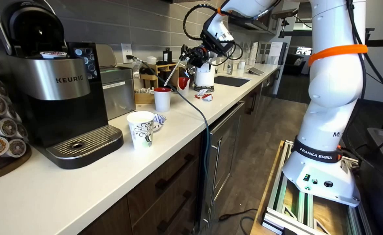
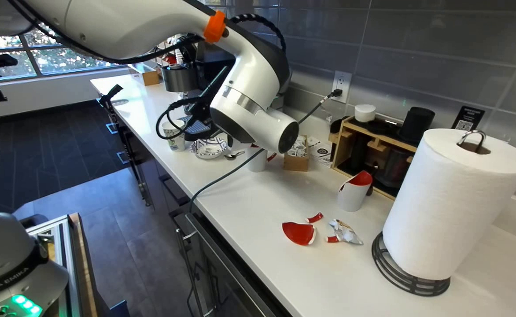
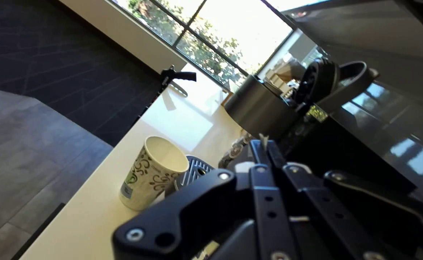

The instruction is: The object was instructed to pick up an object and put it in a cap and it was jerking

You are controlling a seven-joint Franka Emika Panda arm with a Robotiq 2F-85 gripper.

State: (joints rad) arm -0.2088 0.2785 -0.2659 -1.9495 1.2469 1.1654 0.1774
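Observation:
My gripper (image 1: 184,54) is high above the counter, shut on a slim pale stick-shaped packet (image 1: 173,73), which hangs down slanted in an exterior view. In the wrist view the fingertips (image 3: 264,146) are together with a small pale paper tip (image 3: 264,140) showing between them. A paper cup with swirl print (image 1: 141,131) stands upright on the counter; it also shows in an exterior view (image 2: 175,136) and left of the fingers in the wrist view (image 3: 150,177). A white mug with red inside (image 1: 162,100) stands below the packet. In an exterior view (image 2: 262,110) the wrist hides the fingers.
A coffee maker (image 1: 60,78) stands beside the paper cup. A patterned bowl (image 2: 209,148), a small box of packets (image 2: 296,162), a broken mug (image 2: 355,191), red shards (image 2: 299,233) and a paper towel roll (image 2: 451,207) are on the counter. A cable (image 2: 227,176) crosses it.

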